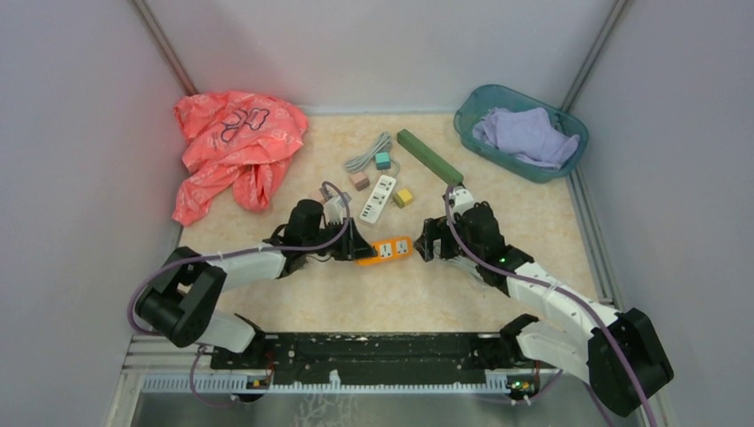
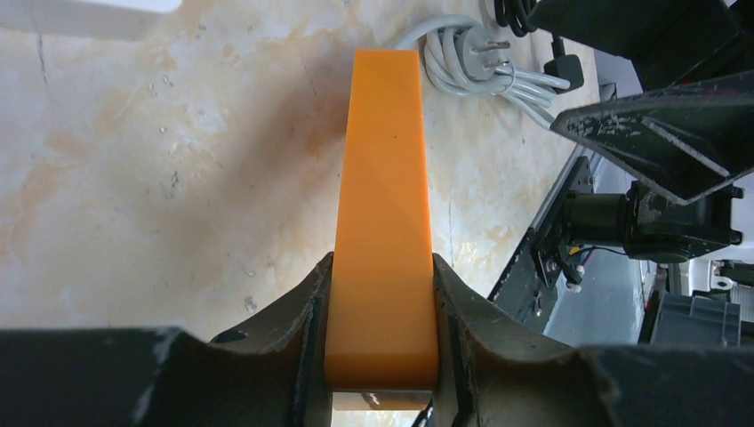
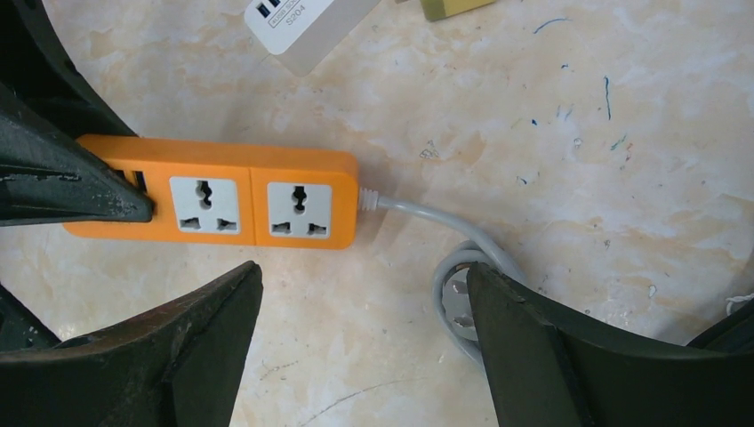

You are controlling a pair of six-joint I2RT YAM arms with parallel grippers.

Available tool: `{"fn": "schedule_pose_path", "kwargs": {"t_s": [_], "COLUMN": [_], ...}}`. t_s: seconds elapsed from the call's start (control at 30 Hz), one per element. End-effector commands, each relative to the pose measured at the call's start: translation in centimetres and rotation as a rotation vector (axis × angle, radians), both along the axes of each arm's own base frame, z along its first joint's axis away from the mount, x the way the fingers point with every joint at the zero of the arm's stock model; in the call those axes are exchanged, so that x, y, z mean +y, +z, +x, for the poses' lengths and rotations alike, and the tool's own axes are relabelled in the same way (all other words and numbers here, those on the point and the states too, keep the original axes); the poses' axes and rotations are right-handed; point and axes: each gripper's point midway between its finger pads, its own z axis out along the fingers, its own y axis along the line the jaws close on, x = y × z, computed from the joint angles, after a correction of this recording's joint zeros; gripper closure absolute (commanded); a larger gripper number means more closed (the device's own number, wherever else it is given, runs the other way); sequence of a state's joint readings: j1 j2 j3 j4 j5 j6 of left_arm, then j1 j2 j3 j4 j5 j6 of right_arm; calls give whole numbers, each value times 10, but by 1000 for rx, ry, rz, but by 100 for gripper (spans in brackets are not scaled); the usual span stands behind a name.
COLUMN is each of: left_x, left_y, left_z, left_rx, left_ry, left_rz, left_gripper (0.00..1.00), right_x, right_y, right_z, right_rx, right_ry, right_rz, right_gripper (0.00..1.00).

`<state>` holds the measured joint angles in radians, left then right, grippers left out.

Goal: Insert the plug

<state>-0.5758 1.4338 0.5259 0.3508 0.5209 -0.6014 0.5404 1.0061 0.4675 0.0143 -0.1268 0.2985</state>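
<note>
An orange power strip (image 1: 384,250) with two white sockets (image 3: 253,205) is held up off the table between the arms. My left gripper (image 2: 382,294) is shut on the strip's end, with one finger on the socket face and the other on the underside. The strip's grey cable (image 3: 427,212) runs to a coil holding the grey plug (image 3: 458,302), whose prongs (image 2: 471,44) also show in the left wrist view. My right gripper (image 3: 363,271) hangs open over bare table just to the right of the strip, its right finger (image 3: 533,347) partly covering the plug. Nothing sits between its fingers.
A white power strip (image 1: 380,197) lies behind the orange one, with small teal (image 1: 382,160), pink (image 1: 359,181) and yellow (image 1: 404,197) cubes around it. A green bar (image 1: 429,157) lies behind. A teal basket (image 1: 471,107) stands back right, a pink bag (image 1: 236,151) back left.
</note>
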Motion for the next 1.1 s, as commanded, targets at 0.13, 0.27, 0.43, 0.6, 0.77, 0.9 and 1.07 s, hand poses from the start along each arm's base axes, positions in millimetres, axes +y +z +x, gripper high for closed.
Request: {"fn": "schedule_pose_path", "kwargs": {"t_s": [0.13,0.27,0.43,0.6,0.77,0.9,1.07], "left_x": [25,37,46,58,71,72,81], "left_y": [-39,-44,-50,-51,-62,-58,-27], "left_z": [10,17,21,31,39,47,52], "left_rx": [29,25,47,56,88,64,-11], "left_ry": [77,112,133,177,214,226,270], "left_rz": [153,199,204,221,277,297,307], "left_gripper": [54,42,35,30,27,27,10], "right_x": [9,11,11,12,14,17,19], "right_y": [16,16,15,17,18,20,26], "right_z": [8,7,7,7,8,7,6], "right_rx": [-66,-67,-68,-72,-74,-78,-89], "right_ry": [28,34,35,41,43,52,66], "right_rz": [16,14,5,-1,-2,-1,-2], "right_gripper": [15,15,16,16,16,16,16]}}
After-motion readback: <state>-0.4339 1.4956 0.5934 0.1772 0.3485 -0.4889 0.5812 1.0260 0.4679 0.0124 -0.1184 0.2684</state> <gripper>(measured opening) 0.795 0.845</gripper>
